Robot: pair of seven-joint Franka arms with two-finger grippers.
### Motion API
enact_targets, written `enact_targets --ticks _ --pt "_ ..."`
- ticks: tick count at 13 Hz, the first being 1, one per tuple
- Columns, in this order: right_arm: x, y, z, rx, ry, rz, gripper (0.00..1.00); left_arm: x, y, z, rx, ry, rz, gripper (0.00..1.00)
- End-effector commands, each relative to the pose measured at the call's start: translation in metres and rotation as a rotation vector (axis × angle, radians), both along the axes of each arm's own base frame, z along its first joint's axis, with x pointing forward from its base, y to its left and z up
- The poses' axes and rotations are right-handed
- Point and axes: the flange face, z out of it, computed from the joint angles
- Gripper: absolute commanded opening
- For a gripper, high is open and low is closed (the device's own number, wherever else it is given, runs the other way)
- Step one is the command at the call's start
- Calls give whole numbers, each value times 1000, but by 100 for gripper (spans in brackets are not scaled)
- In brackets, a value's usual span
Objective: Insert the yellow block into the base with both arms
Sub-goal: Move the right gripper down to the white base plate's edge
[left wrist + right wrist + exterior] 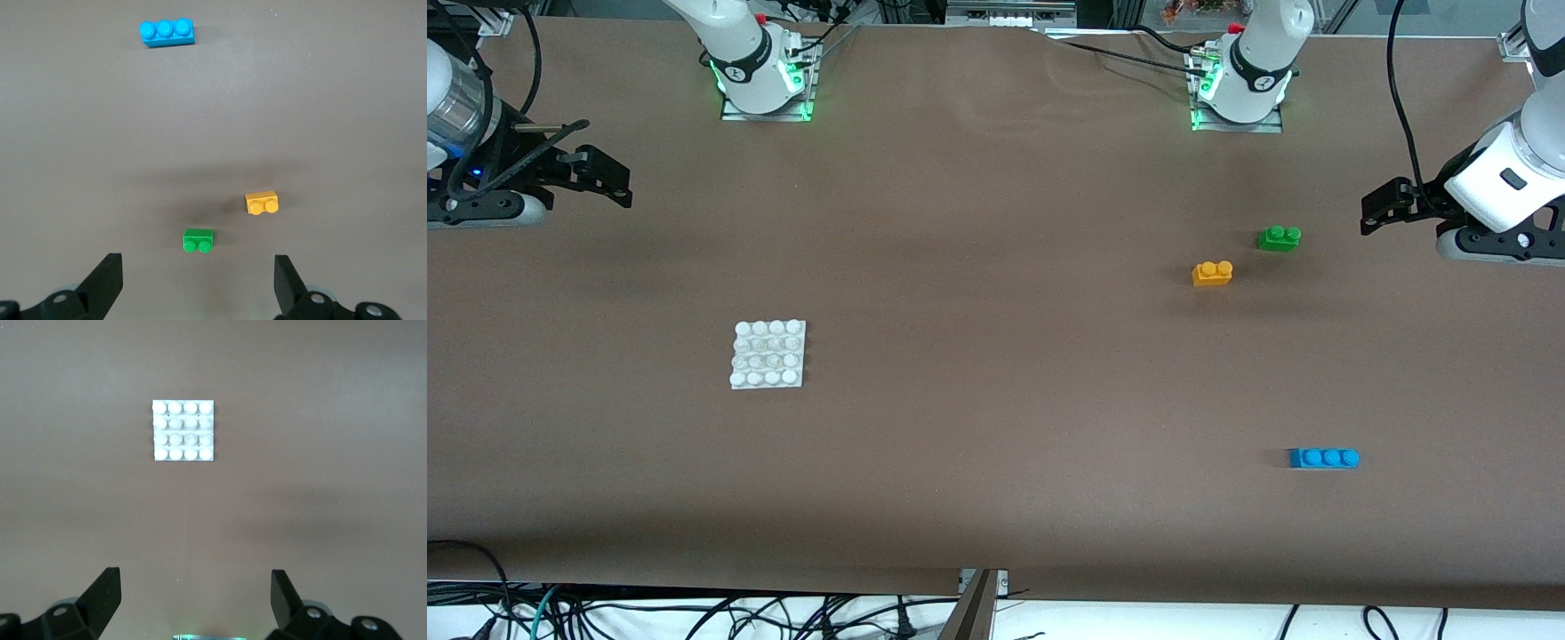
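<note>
Nothing done yet: yellow block (1212, 273) sits untouched on the tabletop (996, 400), well apart from base (768, 355). Left tool (197, 283) and right tool (193, 600) both open, empty.

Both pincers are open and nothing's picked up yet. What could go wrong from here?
1. The green brick sits close beside the yellow block, so the open left pincer might bump or grab it instead.
2. The base lies loose toward the right arm's end of the table; unless the right pincer steadies it, it may slide when the block is pressed in.
</note>
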Motion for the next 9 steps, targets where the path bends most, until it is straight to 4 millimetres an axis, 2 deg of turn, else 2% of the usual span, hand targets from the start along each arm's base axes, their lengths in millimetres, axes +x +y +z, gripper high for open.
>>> enact_targets --ticks 1,4,6,9 --pt "6 -1 -2 1 -7 -12 99 2 -3 5 -17 4 10 100" --pt "6 -2 -3 0 4 11 99 2 -3 4 -17 5 10 100" --pt "8 -3 -12 -2 18 -4 99 2 -3 5 -17 4 10 100" --pt "24 -2 -49 2 49 -6 99 2 -3 4 -17 5 10 100"
